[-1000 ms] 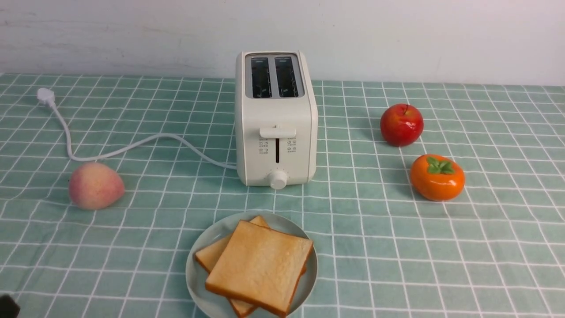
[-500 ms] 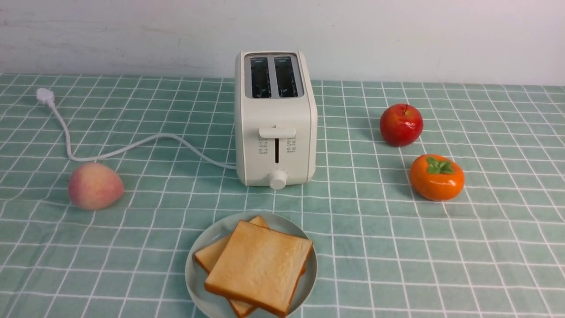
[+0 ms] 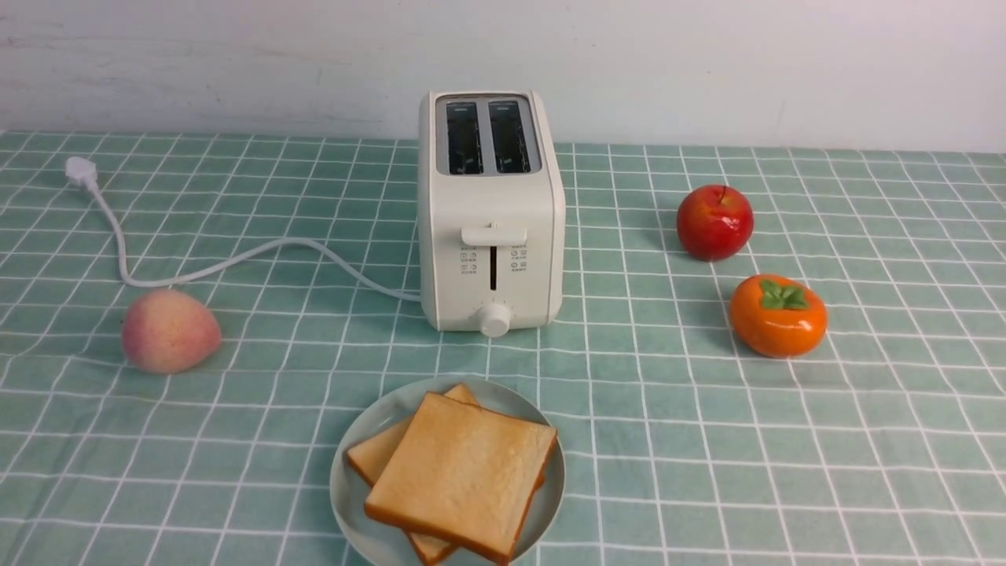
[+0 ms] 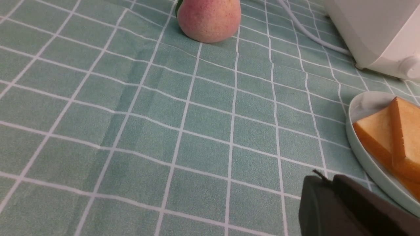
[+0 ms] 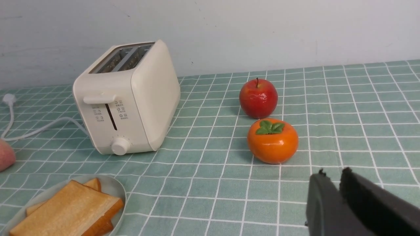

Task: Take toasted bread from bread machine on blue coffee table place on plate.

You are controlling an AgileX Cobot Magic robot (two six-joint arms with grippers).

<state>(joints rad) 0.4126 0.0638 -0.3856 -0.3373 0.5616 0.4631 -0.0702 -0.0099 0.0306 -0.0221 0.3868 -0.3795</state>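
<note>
toast lies flat on the plate, two slices stacked crookedly, the top one overhanging the lower, likely because each was set down on its own. the toaster just behind shows both slots empty, so the job looks finished. the left gripper sits low beside the plate rim, the right gripper near the persimmon; both have their fingers pressed together, holding nothing, well clear of the bread.

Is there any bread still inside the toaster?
No, it looks empty. Both slots of the toaster show only dark interior, and two toast slices already lie overlapped on the plate in front of it.
</note>
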